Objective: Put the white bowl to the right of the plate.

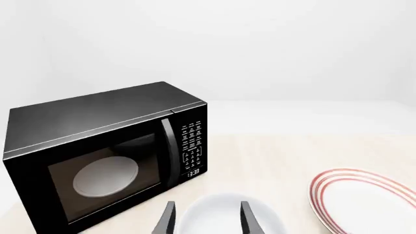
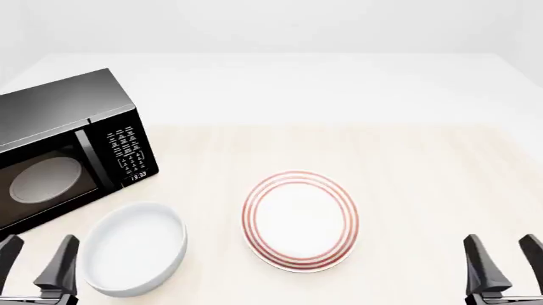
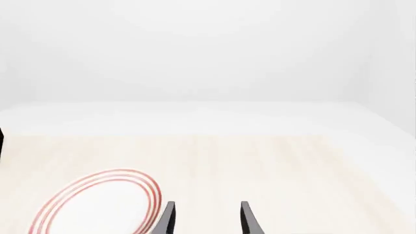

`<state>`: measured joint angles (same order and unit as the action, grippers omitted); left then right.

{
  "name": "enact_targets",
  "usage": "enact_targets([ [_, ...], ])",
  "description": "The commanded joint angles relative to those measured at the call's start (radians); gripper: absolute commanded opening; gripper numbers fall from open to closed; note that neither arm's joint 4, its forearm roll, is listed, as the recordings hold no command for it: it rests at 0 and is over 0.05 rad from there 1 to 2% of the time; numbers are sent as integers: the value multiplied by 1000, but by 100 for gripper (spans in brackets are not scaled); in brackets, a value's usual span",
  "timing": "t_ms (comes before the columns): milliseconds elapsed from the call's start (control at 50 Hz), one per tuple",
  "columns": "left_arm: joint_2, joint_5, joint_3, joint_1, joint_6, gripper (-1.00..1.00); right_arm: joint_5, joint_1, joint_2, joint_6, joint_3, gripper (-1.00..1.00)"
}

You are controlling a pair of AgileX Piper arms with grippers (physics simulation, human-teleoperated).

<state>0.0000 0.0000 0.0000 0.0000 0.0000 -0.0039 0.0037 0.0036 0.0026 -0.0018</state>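
The white bowl (image 2: pixel 134 248) sits on the table near the front, left of the plate (image 2: pixel 299 220), which has red rings round its rim. My left gripper (image 2: pixel 35 262) stands open at the front left corner, just left of the bowl and apart from it. In the left wrist view the bowl (image 1: pixel 224 217) shows beyond the open left gripper (image 1: pixel 206 218), with the plate (image 1: pixel 364 202) off to one side. My right gripper (image 2: pixel 502 260) is open at the front right, holding nothing. The right wrist view shows the plate (image 3: pixel 97 204) beside the open right gripper (image 3: pixel 206 219).
A black microwave (image 2: pixel 63 152) with a closed door stands at the left, behind the bowl; the left wrist view shows the microwave (image 1: pixel 104 151) as well. Light wooden tabletop (image 2: pixel 424 190) stretches to the right of the plate.
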Motion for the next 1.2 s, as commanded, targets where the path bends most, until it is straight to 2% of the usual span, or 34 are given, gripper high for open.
enact_targets([
  [20, 0, 0, 0, 0, 0, 100, 8, -3, 5, -9, -4, 100],
  [260, 0, 0, 0, 0, 0, 100, -16, -7, 31, -17, -4, 100],
  [400, 0, 0, 0, 0, 0, 100, -89, -14, 131, -34, -19, 100],
  [460, 0, 0, 0, 0, 0, 100, -111, -20, 183, -12, -47, 100],
  [500, 0, 0, 0, 0, 0, 100, -132, -5, 233, -18, -68, 100],
  [540, 0, 0, 0, 0, 0, 100, -136, 17, 284, 9, -118, 100],
  [640, 0, 0, 0, 0, 0, 100, -164, 55, 417, -14, -207, 100],
  [660, 0, 0, 0, 0, 0, 100, -181, 70, 474, -11, -227, 100],
  [740, 0, 0, 0, 0, 0, 100, -183, 98, 548, 3, -298, 100],
  [780, 0, 0, 0, 0, 0, 100, -211, 118, 600, 61, -334, 100],
  [820, 0, 0, 0, 0, 0, 100, -216, 141, 644, 48, -363, 100],
  [880, 0, 0, 0, 0, 0, 100, -216, 190, 667, 114, -410, 100],
  [940, 0, 0, 0, 0, 0, 100, -201, 206, 779, 48, -492, 100],
  [1020, 0, 0, 0, 0, 0, 100, -198, 256, 866, 43, -566, 100],
  [1100, 0, 0, 0, 0, 0, 100, -177, 299, 994, 63, -656, 100],
  [1200, 0, 0, 0, 0, 0, 100, -159, 327, 1101, 69, -729, 100],
])
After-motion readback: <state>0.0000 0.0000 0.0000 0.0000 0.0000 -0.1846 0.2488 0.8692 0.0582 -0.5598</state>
